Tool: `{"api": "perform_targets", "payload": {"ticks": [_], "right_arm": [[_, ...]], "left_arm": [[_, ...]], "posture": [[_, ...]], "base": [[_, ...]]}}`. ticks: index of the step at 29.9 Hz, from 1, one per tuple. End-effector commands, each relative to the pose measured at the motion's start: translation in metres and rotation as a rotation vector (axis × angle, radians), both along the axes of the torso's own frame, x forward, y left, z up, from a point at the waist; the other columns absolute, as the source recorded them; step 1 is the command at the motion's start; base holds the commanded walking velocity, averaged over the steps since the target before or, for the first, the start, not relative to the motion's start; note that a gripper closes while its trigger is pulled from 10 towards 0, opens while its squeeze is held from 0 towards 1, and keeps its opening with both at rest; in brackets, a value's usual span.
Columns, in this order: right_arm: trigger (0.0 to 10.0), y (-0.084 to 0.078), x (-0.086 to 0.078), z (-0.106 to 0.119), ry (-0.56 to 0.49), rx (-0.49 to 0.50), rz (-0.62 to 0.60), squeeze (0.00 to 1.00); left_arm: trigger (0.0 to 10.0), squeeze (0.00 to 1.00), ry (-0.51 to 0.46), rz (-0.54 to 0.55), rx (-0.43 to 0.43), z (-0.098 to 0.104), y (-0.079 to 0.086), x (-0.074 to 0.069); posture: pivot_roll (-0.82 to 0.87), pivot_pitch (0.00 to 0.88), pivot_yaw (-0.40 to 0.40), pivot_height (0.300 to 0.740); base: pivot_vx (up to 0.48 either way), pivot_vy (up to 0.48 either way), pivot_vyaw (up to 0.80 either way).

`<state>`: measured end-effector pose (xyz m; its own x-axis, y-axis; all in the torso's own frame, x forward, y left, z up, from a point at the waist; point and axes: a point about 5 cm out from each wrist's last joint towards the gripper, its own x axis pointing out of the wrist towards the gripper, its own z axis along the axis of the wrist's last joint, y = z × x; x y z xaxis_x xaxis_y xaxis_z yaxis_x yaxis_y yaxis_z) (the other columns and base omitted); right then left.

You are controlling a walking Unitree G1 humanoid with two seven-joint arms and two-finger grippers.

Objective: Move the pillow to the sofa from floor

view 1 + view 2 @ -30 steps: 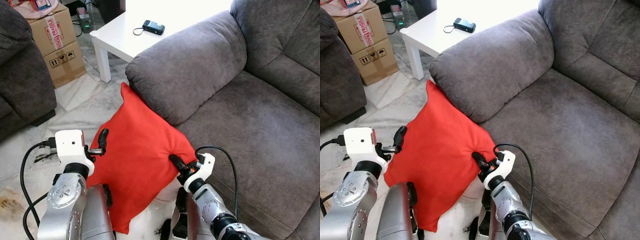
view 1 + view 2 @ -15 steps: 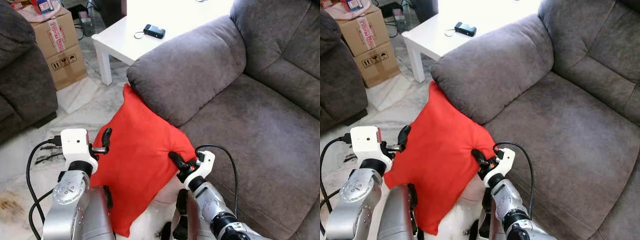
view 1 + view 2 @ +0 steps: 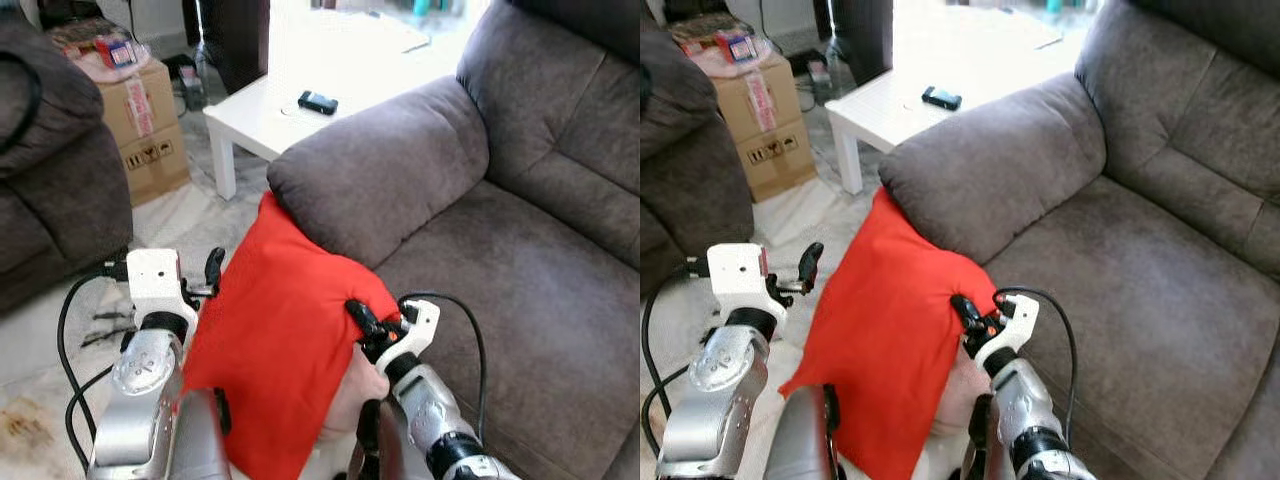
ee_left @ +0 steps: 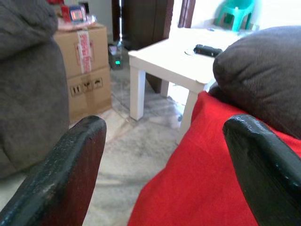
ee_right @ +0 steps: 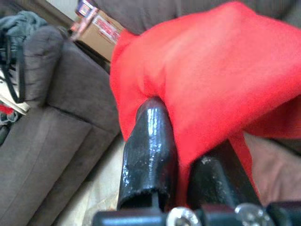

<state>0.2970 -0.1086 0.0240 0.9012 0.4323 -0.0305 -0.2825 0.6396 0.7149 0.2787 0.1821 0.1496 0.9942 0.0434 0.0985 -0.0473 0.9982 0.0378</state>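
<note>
**Red pillow held up against the sofa arm**

The right end effector (image 3: 362, 322) has its black fingers pinched tight on a fold of the soft red fabric pillow (image 3: 280, 340), which hangs raised with its top corner pressed against the padded arm of the grey upholstered sofa (image 3: 520, 260). The left end effector (image 3: 212, 272) sits beside the pillow's other edge, fingers spread wide and holding nothing. A white table (image 3: 290, 115) stands behind.

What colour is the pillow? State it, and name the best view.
Plain red, no pattern. The pillow shows best in the left eye view, pinched by the right end effector.
</note>
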Motion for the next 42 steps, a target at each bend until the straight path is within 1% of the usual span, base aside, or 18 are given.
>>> {"api": "perform_targets", "payload": {"ticks": [1, 3, 5, 7, 9, 12, 15, 16, 22, 26, 27, 29, 32, 33, 35, 36, 39, 42], "right_arm": [[10.0, -0.023, 0.019, 0.036, -0.194, -0.007, -0.102, 0.00], [10.0, -0.026, 0.019, 0.040, -0.209, -0.007, -0.115, 0.00], [10.0, -0.030, 0.018, 0.050, -0.256, 0.010, -0.111, 0.00], [10.0, -0.031, 0.017, 0.062, -0.314, 0.039, -0.078, 0.00], [10.0, -0.030, 0.016, 0.065, -0.326, 0.045, -0.066, 0.00], [10.0, -0.030, 0.011, 0.074, -0.371, 0.074, -0.009, 0.00], [10.0, -0.031, 0.008, 0.075, -0.374, 0.081, 0.010, 0.00], [10.0, -0.029, 0.003, 0.076, -0.377, 0.083, 0.051, 0.00], [10.0, -0.030, -0.012, 0.085, -0.400, 0.130, 0.181, 0.00], [10.0, -0.030, -0.025, 0.084, -0.407, 0.124, 0.301, 0.00], [10.0, -0.030, -0.025, 0.083, -0.406, 0.119, 0.308, 0.00], [10.0, -0.032, -0.024, 0.078, -0.384, 0.072, 0.266, 0.00], [10.0, -0.037, -0.019, 0.065, -0.308, -0.011, 0.191, 0.00], [10.0, -0.039, -0.020, 0.056, -0.268, -0.034, 0.174, 0.00], [10.0, -0.039, -0.026, 0.051, -0.242, -0.033, 0.200, 0.00], [10.0, -0.039, -0.033, 0.046, -0.223, -0.029, 0.245, 0.00], [10.0, -0.042, -0.046, 0.042, -0.214, -0.025, 0.349, 0.00], [10.0, -0.043, -0.047, 0.042, -0.214, -0.038, 0.356, 0.00]], "left_arm": [[10.0, 0.00, -0.014, -0.021, 0.008, 0.001, -0.005, 0.005], [10.0, 0.00, -0.023, -0.026, 0.005, 0.003, -0.006, 0.007], [10.0, 0.00, -0.032, -0.035, 0.002, 0.004, -0.008, 0.012], [10.0, 0.00, -0.048, -0.049, -0.001, 0.007, -0.010, 0.018], [10.0, 0.00, -0.050, -0.052, -0.001, 0.007, -0.011, 0.019], [10.0, 0.00, -0.056, -0.083, -0.001, 0.008, -0.016, 0.024], [10.0, 0.00, -0.055, -0.088, -0.006, 0.007, -0.017, 0.025], [10.0, 0.00, -0.056, -0.092, -0.020, 0.007, -0.018, 0.026], [10.0, 0.00, -0.064, -0.094, -0.020, 0.006, -0.018, 0.025], [10.0, 0.00, -0.062, -0.112, -0.036, 0.005, -0.019, 0.024], [10.0, 0.00, -0.062, -0.112, -0.036, 0.005, -0.019, 0.024], [10.0, 0.00, -0.054, -0.111, -0.039, 0.003, -0.019, 0.023], [10.0, 0.00, -0.040, -0.112, -0.044, 0.001, -0.017, 0.023], [10.0, 0.00, -0.024, -0.117, -0.040, -0.002, -0.016, 0.022], [10.0, 0.00, -0.011, -0.124, -0.057, -0.004, -0.016, 0.021], [10.0, 0.00, 0.002, -0.134, -0.075, -0.005, -0.015, 0.020], [10.0, 0.00, 0.024, -0.156, -0.100, -0.007, -0.011, 0.017], [10.0, 0.00, 0.024, -0.156, -0.104, -0.007, -0.010, 0.016]], "posture": [[0.17, 0.000, -0.136, 0.566], [0.17, 0.000, -0.135, 0.566], [0.16, 0.000, -0.125, 0.566], [0.14, 0.000, -0.112, 0.566], [0.14, 0.000, -0.112, 0.566], [0.13, 0.000, -0.099, 0.566], [0.13, 0.000, -0.098, 0.566], [0.13, 0.000, -0.099, 0.566], [0.13, 0.000, -0.106, 0.566], [0.13, 0.000, -0.110, 0.566], [0.13, 0.000, -0.110, 0.566], [0.13, 0.000, -0.113, 0.566], [0.14, 0.000, -0.116, 0.566], [0.14, 0.000, -0.117, 0.566], [0.14, 0.000, -0.118, 0.566], [0.15, 0.000, -0.120, 0.566], [0.15, 0.000, -0.123, 0.566], [0.15, 0.000, -0.124, 0.566]], "base": [[0.000, 0.000, 0.00], [0.000, 0.000, 0.00], [0.000, 0.000, 0.00], [0.000, 0.000, 0.00], [0.000, 0.000, 0.00], [0.000, 0.000, 0.00], [0.000, 0.000, 0.00], [0.000, 0.000, 0.00], [0.000, 0.000, 0.00], [0.000, 0.000, 0.00], [0.000, 0.000, 0.00], [0.000, 0.000, 0.00], [0.000, 0.000, 0.00], [0.000, 0.000, 0.00], [0.000, 0.000, 0.00], [0.000, 0.000, 0.00], [0.000, 0.000, 0.00], [0.000, 0.000, 0.00]]}}
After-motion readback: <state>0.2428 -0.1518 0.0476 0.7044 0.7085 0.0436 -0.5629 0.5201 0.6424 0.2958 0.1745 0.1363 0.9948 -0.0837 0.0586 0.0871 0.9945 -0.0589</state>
